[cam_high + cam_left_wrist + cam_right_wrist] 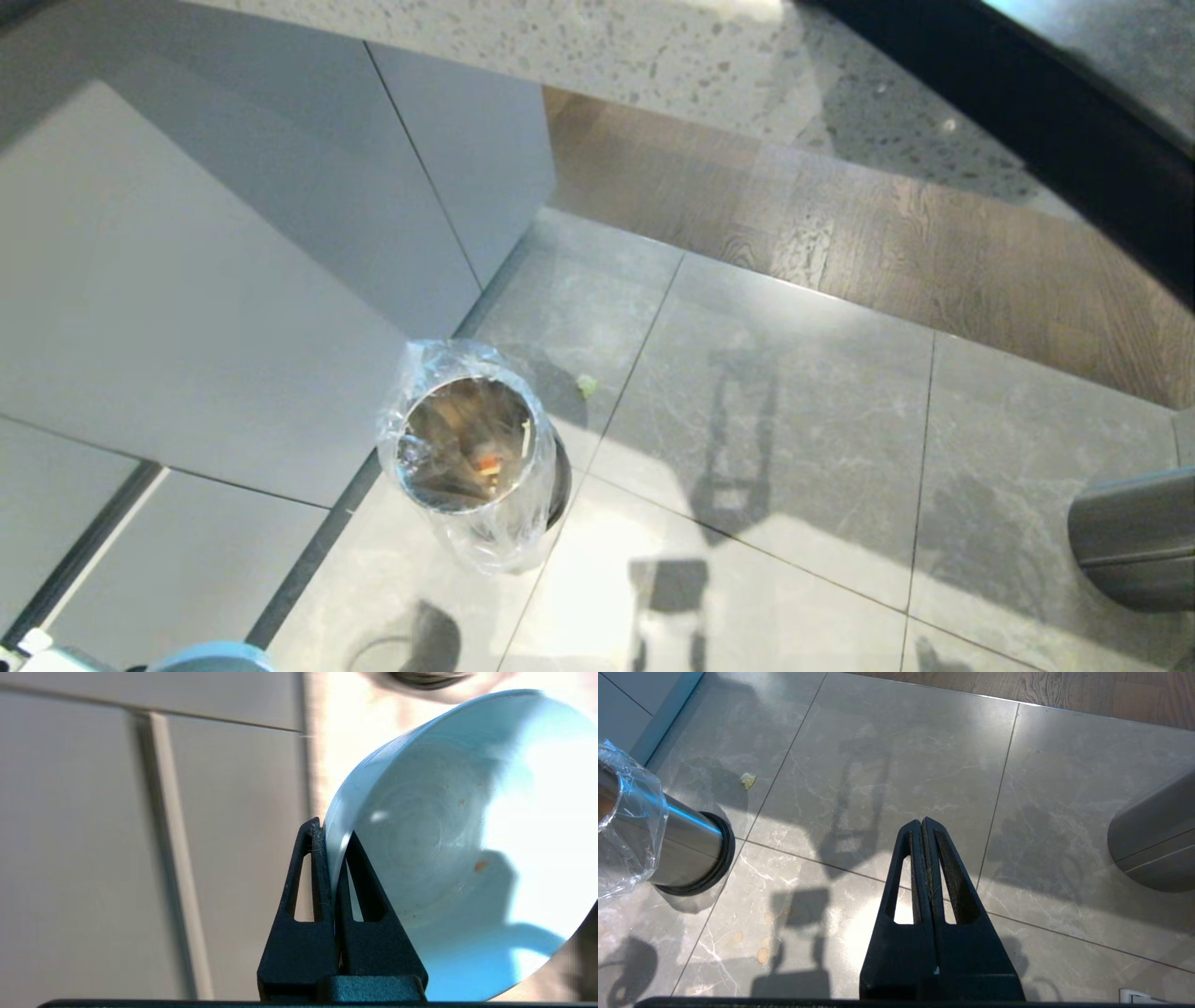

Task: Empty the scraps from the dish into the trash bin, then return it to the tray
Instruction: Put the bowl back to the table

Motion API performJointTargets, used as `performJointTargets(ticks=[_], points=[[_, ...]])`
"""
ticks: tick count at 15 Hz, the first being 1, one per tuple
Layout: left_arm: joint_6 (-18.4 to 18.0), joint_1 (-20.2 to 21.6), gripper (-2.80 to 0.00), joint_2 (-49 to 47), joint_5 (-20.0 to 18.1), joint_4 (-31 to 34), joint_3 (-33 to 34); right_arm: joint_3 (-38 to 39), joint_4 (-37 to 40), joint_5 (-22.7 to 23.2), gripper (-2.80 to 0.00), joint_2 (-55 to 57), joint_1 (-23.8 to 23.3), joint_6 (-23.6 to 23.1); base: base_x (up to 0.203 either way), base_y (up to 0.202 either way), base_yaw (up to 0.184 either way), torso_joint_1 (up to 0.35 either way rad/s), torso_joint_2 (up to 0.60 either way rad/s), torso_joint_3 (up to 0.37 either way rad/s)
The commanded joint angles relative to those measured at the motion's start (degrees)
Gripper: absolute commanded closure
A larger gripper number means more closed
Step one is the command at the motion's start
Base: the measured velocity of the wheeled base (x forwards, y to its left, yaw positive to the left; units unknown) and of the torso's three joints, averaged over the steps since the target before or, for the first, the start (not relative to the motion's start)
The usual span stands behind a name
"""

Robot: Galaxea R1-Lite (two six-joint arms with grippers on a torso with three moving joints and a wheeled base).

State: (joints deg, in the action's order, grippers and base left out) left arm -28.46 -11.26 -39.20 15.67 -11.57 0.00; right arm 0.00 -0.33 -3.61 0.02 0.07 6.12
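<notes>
Between the left gripper's (332,835) clenched fingers sat the dish's (448,849) rim — pinched thin-edge, bowl tilted on its side, inside bare but for specks, so likely emptied. Scraps (485,462) lay in the bag-lined trash bin (471,448); one bit (586,384) on the floor beside. Right gripper (924,823) hung closed, idle — tray unseen.
</notes>
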Motion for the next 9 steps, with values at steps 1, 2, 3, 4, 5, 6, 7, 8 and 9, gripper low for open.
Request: performJointTargets(ticks=[1, 2, 3, 4, 5, 6, 7, 8, 9], points=[[1.27, 3.88, 0.00, 5.79, -4.32, 1.65, 0.00, 0.00, -0.02, 0.00, 0.00, -0.02, 0.01, 0.03, 0.000, 0.000, 0.000, 0.000, 0.00, 0.000], [1.46, 5.79, 0.00, 6.92, -5.33, 1.90, 0.00, 0.00, -0.02, 0.00, 0.00, -0.02, 0.01, 0.03, 0.000, 0.000, 0.000, 0.000, 0.00, 0.000], [1.79, 7.57, 0.00, 8.55, -6.29, 2.11, 0.00, 0.00, -0.02, 0.00, 0.00, -0.02, 0.01, 0.03, 0.000, 0.000, 0.000, 0.000, 0.00, 0.000], [2.72, 8.57, 0.00, 10.60, -7.45, 2.47, 0.00, 0.00, -0.02, 0.00, 0.00, -0.02, 0.01, 0.03, 0.000, 0.000, 0.000, 0.000, 0.00, 0.000], [4.39, 9.09, 0.00, 12.39, -8.91, 2.83, 0.00, 0.00, -0.02, 0.00, 0.00, -0.02, 0.01, 0.03, 0.000, 0.000, 0.000, 0.000, 0.00, 0.000], [7.42, 9.31, 0.00, 14.01, -10.62, 3.55, 0.00, 0.00, -0.02, 0.00, 0.00, -0.02, 0.01, 0.03, 0.000, 0.000, 0.000, 0.000, 0.00, 0.000], [11.12, 9.34, 0.00, 15.58, -13.00, 4.72, 0.00, 0.00, -0.11, 0.00, 0.00, -0.02, 0.01, 0.03, 0.000, 0.000, 0.000, 0.000, 0.00, 0.000], [13.53, 9.30, 0.00, 17.04, -15.80, 5.83, 0.00, 0.00, -0.02, 0.00, 0.00, -0.02, 0.01, 0.03, 0.000, 0.000, 0.000, 0.000, 0.00, 0.000], [15.78, 9.35, 0.00, 18.69, -18.18, 7.15, 0.00, 0.00, -0.02, 0.00, 0.00, -0.02, 0.01, 0.03, 0.000, 0.000, 0.000, 0.000, 0.00, 0.000]])
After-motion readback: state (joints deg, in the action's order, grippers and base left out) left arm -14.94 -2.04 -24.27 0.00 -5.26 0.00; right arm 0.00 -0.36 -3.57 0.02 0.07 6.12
